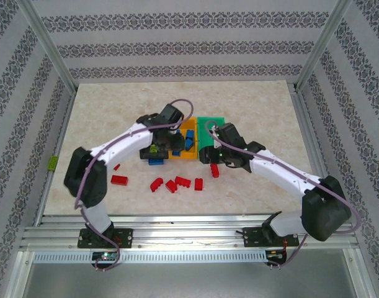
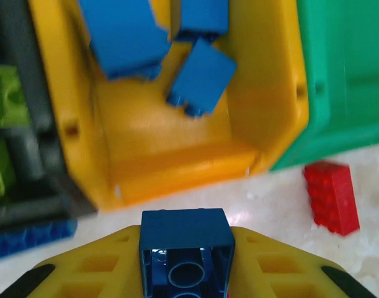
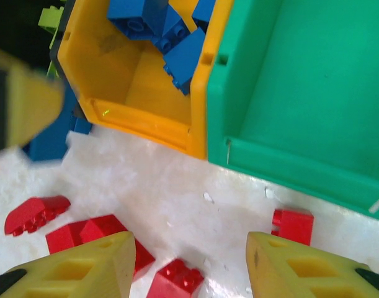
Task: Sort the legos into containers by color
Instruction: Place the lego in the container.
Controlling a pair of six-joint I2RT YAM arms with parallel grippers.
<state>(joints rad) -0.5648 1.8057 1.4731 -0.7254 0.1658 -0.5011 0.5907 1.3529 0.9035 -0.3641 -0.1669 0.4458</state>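
The left fingers [image 2: 118,264] are clamped on a blue brick [image 2: 185,231], gripping it by its sides with its hollow underside turned back toward the wrist. Straight ahead of them, just past the brick, is the near wall of the orange bin [image 2: 177,164], which already has several blue bricks [image 2: 201,77] in it. To the left of these fingers is the black bin [image 2: 28,155] with lime green bricks [image 2: 3,99] in it. To their right is the green bin [image 2: 338,74], with a red brick [image 2: 332,197] on the counter [image 2: 270,205] just in front of it.

From where I stand, the step in hand is getting this blue brick into the orange bin. The brick is already held up high, so the next move calls for a release over the opening. The brick is well off the counter.

The right fingers [image 3: 84,267] stand well apart with nothing between them, poised over loose red bricks [image 3: 177,279]. The green bin ahead and to their right looks empty, so the reds seem to be the work left. One more blue piece [image 2: 28,239] lies to the left of the left fingers, beside the black bin.
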